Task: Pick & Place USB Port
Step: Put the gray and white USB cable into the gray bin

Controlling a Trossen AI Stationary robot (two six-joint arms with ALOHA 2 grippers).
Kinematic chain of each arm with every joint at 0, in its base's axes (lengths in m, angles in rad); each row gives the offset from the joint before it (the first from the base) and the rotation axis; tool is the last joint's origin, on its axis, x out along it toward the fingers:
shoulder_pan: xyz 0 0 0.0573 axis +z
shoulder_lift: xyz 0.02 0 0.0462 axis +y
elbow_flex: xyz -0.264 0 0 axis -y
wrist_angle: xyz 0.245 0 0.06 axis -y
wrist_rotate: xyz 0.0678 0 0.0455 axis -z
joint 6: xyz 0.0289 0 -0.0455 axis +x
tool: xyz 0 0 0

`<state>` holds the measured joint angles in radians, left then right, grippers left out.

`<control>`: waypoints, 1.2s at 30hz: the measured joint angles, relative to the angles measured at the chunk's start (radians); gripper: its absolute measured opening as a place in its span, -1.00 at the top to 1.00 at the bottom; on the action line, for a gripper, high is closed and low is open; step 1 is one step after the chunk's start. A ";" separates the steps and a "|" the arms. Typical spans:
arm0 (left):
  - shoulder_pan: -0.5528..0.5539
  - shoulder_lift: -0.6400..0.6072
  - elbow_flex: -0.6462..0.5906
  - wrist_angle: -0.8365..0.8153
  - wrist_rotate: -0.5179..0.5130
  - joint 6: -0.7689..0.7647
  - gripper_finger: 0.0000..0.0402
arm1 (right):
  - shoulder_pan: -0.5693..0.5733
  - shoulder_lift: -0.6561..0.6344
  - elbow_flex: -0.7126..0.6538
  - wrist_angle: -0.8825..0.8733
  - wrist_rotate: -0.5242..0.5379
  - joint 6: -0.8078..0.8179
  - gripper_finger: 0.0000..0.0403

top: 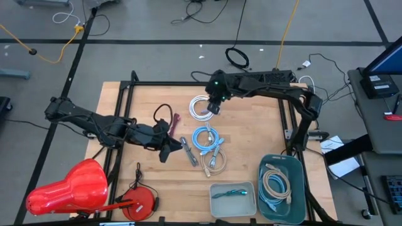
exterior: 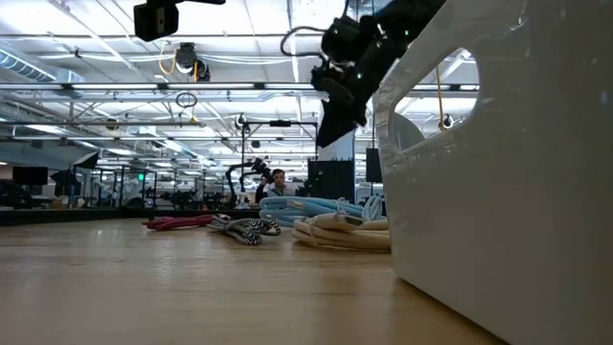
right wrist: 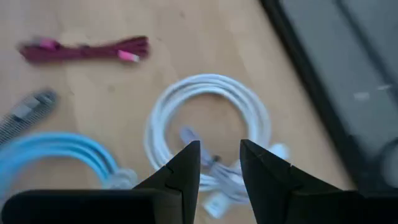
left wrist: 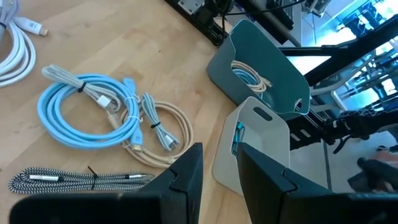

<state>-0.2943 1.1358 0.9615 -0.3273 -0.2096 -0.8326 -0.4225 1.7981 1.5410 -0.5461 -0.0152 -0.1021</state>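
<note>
Hiding white cable: right gripper

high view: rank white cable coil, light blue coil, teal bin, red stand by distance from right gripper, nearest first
From the right gripper:
1. White cable coil, directly beneath it, at the table's far middle.
2. Light blue coil, mid-table, just nearer the front.
3. Teal bin, front right corner.
4. Red stand, front left corner.

Wooden table carries white cable coil, blue coil, beige cable, braided cable, maroon cable, teal bin, grey tray.
</note>
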 joint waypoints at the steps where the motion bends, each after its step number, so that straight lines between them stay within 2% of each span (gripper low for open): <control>1: 0.002 0.000 0.000 0.000 0.000 0.000 0.49 | 0.005 -0.001 0.019 -0.034 0.036 -0.028 0.47; 5: 0.009 0.000 0.000 0.000 0.001 -0.008 0.49 | 0.012 0.013 0.026 -0.122 0.141 -0.081 0.36; 9: 0.013 0.000 0.000 0.001 0.001 -0.010 0.49 | -0.002 0.048 0.021 -0.200 0.146 -0.067 0.17; 16: 0.013 0.000 0.000 0.003 0.002 -0.014 0.49 | 0.006 0.084 0.022 -0.144 0.146 -0.062 -0.05; 30: 0.003 0.000 0.000 0.003 0.000 -0.026 0.49 | 0.019 0.139 0.022 -0.177 0.119 -0.015 -0.03; 34: 0.003 0.000 0.001 0.004 -0.005 -0.027 0.49 | 0.016 0.138 0.023 -0.156 0.177 -0.001 -0.03; 36: 0.003 0.000 0.001 0.003 -0.005 -0.027 0.49 | 0.006 0.139 0.023 -0.154 0.172 0.028 -0.03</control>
<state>-0.2913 1.1362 0.9623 -0.3241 -0.2142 -0.8597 -0.4162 1.9373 1.5642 -0.7005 0.1572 -0.0745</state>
